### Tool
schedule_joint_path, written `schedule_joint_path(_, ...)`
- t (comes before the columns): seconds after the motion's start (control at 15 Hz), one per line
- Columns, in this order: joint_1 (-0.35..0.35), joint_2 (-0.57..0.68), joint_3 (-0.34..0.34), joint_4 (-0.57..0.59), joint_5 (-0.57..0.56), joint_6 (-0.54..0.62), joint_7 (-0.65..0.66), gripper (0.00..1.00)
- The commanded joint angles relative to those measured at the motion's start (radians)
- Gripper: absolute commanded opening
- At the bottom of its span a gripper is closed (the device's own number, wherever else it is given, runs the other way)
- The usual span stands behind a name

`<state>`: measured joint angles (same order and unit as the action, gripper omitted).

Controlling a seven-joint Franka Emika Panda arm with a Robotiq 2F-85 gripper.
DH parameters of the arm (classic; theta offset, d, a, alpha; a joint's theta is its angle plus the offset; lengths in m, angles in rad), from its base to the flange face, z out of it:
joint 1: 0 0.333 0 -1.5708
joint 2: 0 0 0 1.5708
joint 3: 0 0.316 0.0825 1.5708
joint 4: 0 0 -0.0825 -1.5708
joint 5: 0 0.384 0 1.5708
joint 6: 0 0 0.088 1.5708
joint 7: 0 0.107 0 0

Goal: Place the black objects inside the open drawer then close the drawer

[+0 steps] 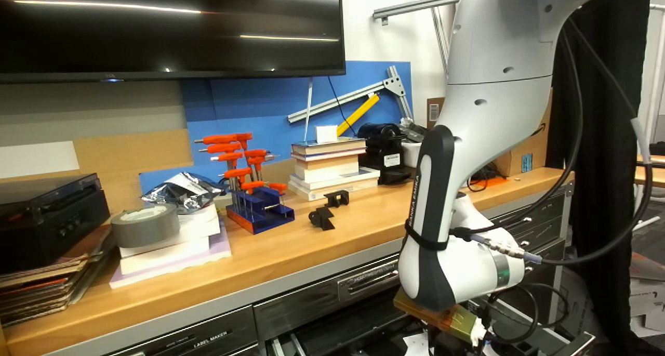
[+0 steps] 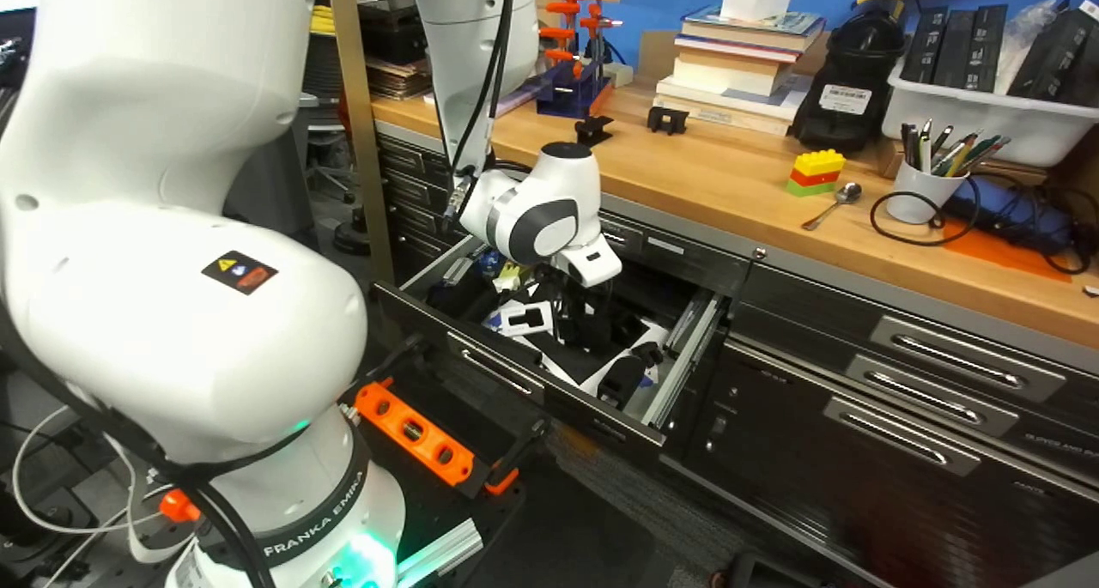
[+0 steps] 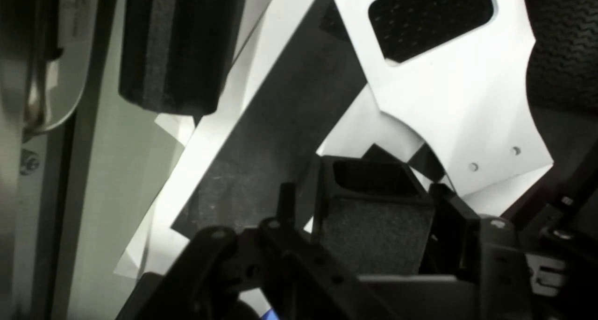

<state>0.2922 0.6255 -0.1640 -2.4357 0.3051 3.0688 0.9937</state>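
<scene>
My fingers [image 3: 286, 203]: parted, low over the open drawer [image 2: 567, 403]; my wrist view shows a black block [image 3: 373, 236] between them, a gap at one side.
In the drawer: that block, a white sheet [image 3: 458, 100].
On the surface [image 2: 713, 176]: one black piece [image 1: 322, 219], near it another black piece [image 1: 337, 198] beside the books [image 1: 324, 170].

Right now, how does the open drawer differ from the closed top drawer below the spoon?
The open drawer stands pulled out; the closed top drawer is pushed in. The open drawer shows a black block and a flat white piece near the gripper; the closed top drawer hides its interior. Both have dark fronts and long metal handles.
</scene>
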Motion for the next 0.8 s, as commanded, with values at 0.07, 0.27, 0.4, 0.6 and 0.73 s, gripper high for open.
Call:
schedule_joint_path(0.07, 0.128, -0.018, -0.122, -0.009, -0.012, -0.008, 0.046, 1.00)
schedule_joint_path(0.27, 0.255, -0.050, -0.256, -0.026, -0.052, -0.039, 0.059, 1.00)
schedule_joint_path(0.4, 0.324, -0.078, -0.339, -0.030, -0.094, -0.070, 0.056, 1.00)
schedule_joint_path(0.6, 0.382, -0.141, -0.427, -0.025, -0.186, -0.130, 0.035, 1.00)
schedule_joint_path(0.73, 0.402, -0.188, -0.468, -0.020, -0.257, -0.168, 0.030, 1.00)
